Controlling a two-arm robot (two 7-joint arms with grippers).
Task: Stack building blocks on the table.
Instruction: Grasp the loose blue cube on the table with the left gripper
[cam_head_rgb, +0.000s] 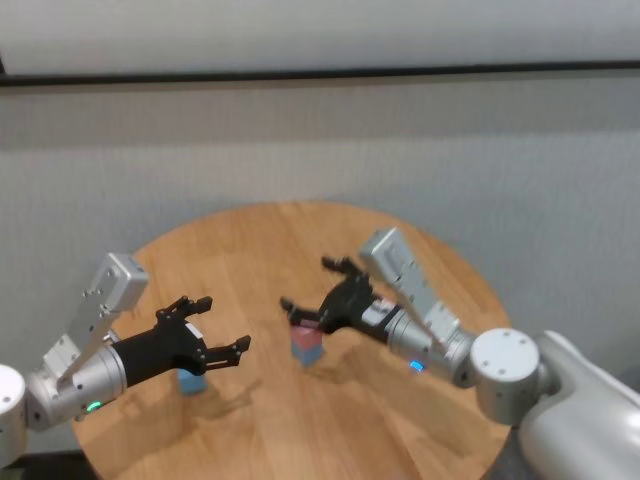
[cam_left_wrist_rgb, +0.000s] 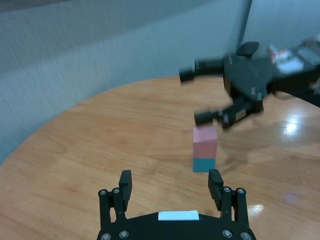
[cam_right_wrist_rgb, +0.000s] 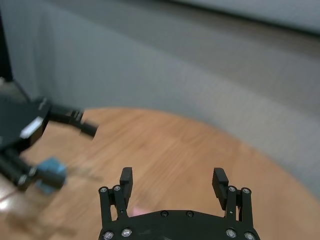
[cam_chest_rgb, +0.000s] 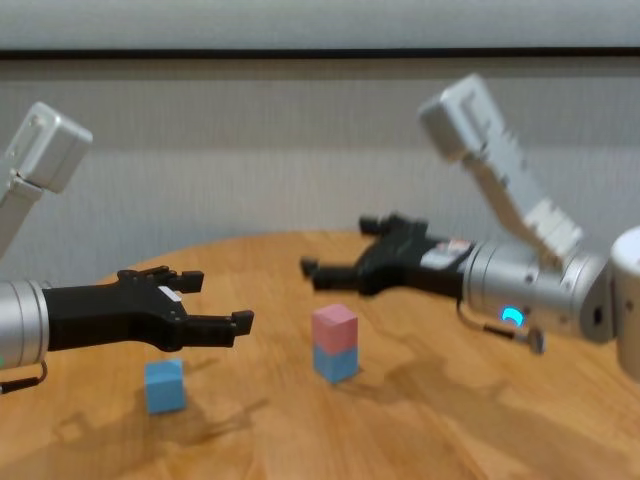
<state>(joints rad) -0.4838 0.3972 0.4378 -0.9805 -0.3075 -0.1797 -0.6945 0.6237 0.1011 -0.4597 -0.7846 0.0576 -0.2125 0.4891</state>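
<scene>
Both tools gape empty, right tool (cam_chest_rgb: 335, 250) just above pink-on-blue stack (cam_chest_rgb: 335, 343), left tool (cam_chest_rgb: 215, 300) apart.

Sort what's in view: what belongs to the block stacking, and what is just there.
Job:
pink block stacked on a blue block
loose blue block
table
left gripper, open
right gripper, open

Just there:
grey wall behind the table
</scene>
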